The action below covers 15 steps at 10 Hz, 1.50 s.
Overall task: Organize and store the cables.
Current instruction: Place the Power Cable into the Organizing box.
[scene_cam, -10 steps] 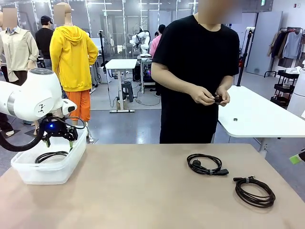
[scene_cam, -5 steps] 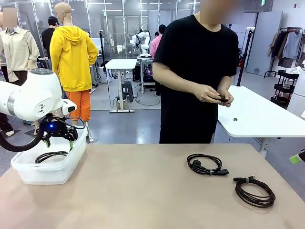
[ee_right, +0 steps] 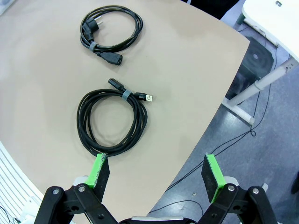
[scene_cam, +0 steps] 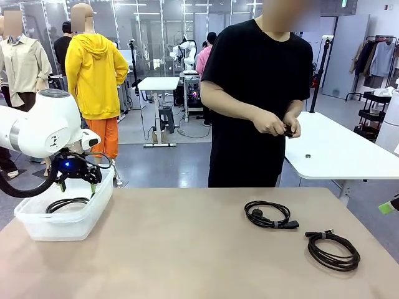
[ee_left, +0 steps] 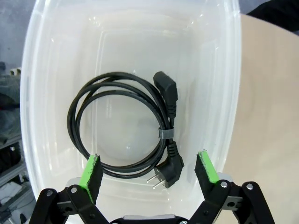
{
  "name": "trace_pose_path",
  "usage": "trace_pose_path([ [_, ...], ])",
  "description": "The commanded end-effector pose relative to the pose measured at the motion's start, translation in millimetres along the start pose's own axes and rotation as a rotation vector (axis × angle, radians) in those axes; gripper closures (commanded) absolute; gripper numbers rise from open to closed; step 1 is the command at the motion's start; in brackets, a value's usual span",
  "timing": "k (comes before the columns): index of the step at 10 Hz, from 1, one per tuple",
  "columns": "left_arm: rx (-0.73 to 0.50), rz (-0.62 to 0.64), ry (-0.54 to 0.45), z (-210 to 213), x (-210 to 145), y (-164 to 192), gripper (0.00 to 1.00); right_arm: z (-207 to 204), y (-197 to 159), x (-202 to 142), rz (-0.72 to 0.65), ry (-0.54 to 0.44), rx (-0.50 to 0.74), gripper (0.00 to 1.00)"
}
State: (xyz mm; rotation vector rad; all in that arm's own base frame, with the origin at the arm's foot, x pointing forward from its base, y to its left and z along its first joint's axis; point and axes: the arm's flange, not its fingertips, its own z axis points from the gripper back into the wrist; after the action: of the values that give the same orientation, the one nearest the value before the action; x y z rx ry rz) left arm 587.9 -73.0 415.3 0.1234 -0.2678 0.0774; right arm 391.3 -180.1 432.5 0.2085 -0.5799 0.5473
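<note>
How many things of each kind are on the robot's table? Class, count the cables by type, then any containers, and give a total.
Power cords: 2 (binned cord, loose cord)
USB cable: 1
Clear plastic bin: 1
Total: 4

Front camera faces the person (scene_cam: 255, 93) across the table (scene_cam: 187, 261). Left wrist camera looks down, close, into the bin (ee_left: 219, 70) at the table's left end; right wrist hangs higher over its right edge (front shares bin and cables (ee_right: 85, 122)).
</note>
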Motion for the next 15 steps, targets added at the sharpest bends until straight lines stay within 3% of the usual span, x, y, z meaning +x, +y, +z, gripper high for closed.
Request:
trace_pose_path([
  [1, -0.01, -0.123, -0.029, 28, 18, 4, 0.0, 0, 0, 0, -0.004, -0.002, 0.0, 0.0],
  [4, -0.222, -0.366, -0.024, 94, -20, 46, 0.0, 0, 0, 0, -0.004, -0.002, 0.0, 0.0],
  [7, -0.374, -0.65, -0.12, 134, -74, 96, 0.0, 0, 0, 0, -0.004, -0.002, 0.0, 0.0],
  [11, -0.601, -0.81, -0.291, 140, -128, 177, 0.0, 0, 0, 0, -0.004, -0.002, 0.0, 0.0],
  [13, -0.601, -0.846, -0.341, 132, -152, 205, 0.0, 0, 0, 0, -0.004, -0.002, 0.0, 0.0],
  [15, -0.571, -0.88, -0.348, 127, -168, 209, 0.0, 0, 0, 0, -0.004, -0.002, 0.0, 0.0],
])
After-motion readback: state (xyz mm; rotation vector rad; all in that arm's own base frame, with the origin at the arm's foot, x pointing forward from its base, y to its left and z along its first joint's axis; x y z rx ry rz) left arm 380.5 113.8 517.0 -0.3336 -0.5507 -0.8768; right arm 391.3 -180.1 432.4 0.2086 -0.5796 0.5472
